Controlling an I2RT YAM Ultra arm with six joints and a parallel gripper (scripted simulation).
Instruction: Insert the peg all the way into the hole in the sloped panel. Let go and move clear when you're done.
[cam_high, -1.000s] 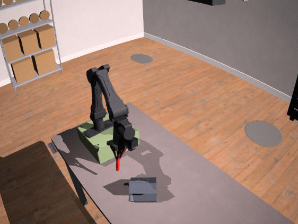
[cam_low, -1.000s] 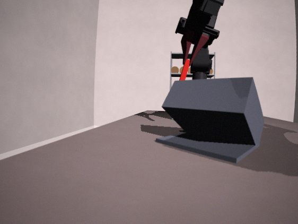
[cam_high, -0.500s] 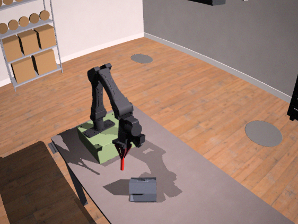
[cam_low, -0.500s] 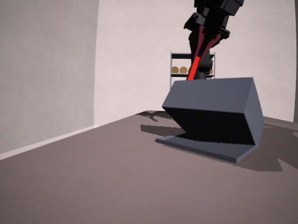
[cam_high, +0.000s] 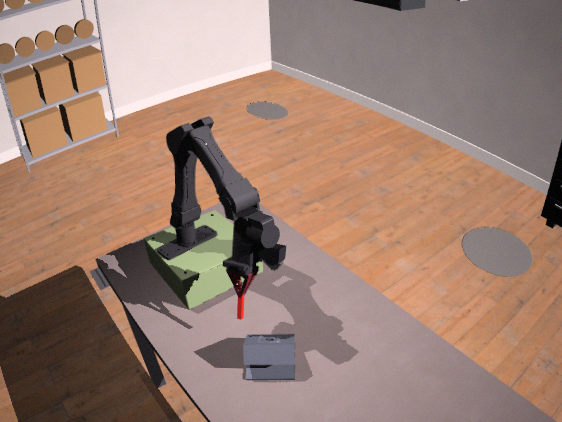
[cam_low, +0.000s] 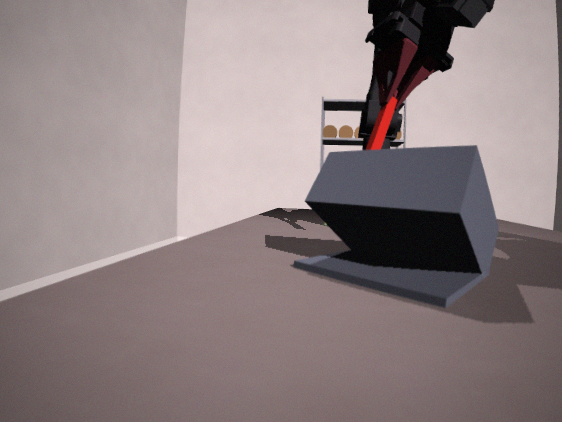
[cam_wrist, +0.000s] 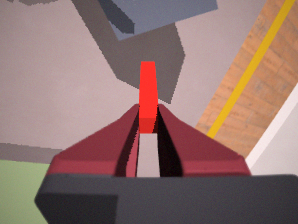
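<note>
My gripper (cam_high: 242, 286) is shut on a red peg (cam_high: 241, 304) that hangs down from its dark red fingers above the table. The grey block with the sloped panel (cam_high: 269, 356) stands on the table a little in front of the peg; a small hole (cam_high: 271, 339) shows on its top face. In the exterior view the peg (cam_low: 382, 124) is behind and above the block (cam_low: 405, 210), and its lower end is hidden by the block's top edge. In the wrist view the peg (cam_wrist: 148, 95) sticks out between the fingers, and the block (cam_wrist: 160, 15) is at the top.
The arm stands on a green base (cam_high: 200, 255) at the table's back left. The wooden floor on the left is dark in the table's shadow. A shelf with boxes (cam_high: 55, 85) stands at the far wall. The table's right edge shows in the wrist view, with the floor below.
</note>
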